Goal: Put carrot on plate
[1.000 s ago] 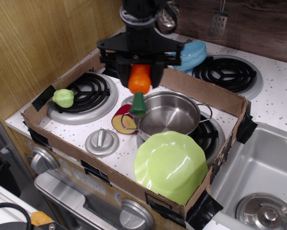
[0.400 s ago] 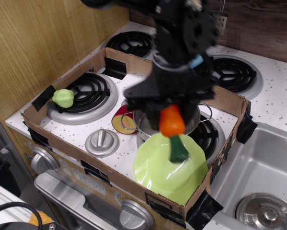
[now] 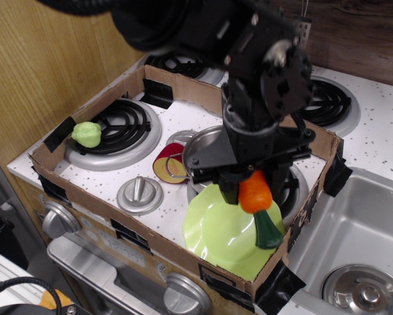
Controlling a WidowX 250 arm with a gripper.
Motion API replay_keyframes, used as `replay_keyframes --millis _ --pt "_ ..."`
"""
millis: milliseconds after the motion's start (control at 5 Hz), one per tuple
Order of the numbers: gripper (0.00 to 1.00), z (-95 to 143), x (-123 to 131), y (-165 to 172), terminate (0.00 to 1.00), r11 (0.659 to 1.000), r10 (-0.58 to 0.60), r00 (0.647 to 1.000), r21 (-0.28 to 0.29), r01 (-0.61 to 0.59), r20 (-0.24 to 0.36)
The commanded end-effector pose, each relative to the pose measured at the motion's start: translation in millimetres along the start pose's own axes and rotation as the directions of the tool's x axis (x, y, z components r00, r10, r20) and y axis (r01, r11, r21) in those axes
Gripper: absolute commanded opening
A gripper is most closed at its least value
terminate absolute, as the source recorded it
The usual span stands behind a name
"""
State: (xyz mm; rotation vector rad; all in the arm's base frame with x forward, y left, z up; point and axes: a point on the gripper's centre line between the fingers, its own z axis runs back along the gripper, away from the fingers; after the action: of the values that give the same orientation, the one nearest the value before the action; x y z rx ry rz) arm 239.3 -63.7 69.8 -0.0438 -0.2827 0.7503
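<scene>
My gripper (image 3: 252,190) is shut on the orange carrot (image 3: 255,194), which hangs with its dark green stem end (image 3: 268,230) pointing down. The stem tip is low over the right part of the lime-green scalloped plate (image 3: 219,236), which leans at the front right corner of the cardboard box; I cannot tell if the tip touches it. The arm hides most of the steel pot (image 3: 199,154) behind the plate.
The cardboard box (image 3: 91,197) walls surround the stove top. A pale green lumpy toy (image 3: 86,134) lies on the left burner. A red-and-yellow round piece (image 3: 168,165) and a silver knob (image 3: 139,194) lie left of the pot. A sink (image 3: 360,262) is at the right.
My gripper has carried the carrot from above the pot's left rim forward, right and down, so it now hangs low over the plate's right side.
</scene>
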Motion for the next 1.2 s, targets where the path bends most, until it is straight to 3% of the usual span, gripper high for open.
replay_keyframes --millis 0,400,600,1000 --pt "0.0 -10.4 20.8 0.5 0.0 0.996 -0.056 0.998 -0.061 0.058 0.033" --pt "0.0 -6.4 28.8 15.0 0.0 0.996 -0.083 0.991 -0.033 0.087 0.108" --pt "1.0 1.3 25.9 12.2 0.0 0.997 -0.069 0.985 -0.015 0.072 0.158" --pt "1.0 43.5 32.5 -10.2 0.0 0.998 -0.05 0.98 0.037 0.044 0.191"
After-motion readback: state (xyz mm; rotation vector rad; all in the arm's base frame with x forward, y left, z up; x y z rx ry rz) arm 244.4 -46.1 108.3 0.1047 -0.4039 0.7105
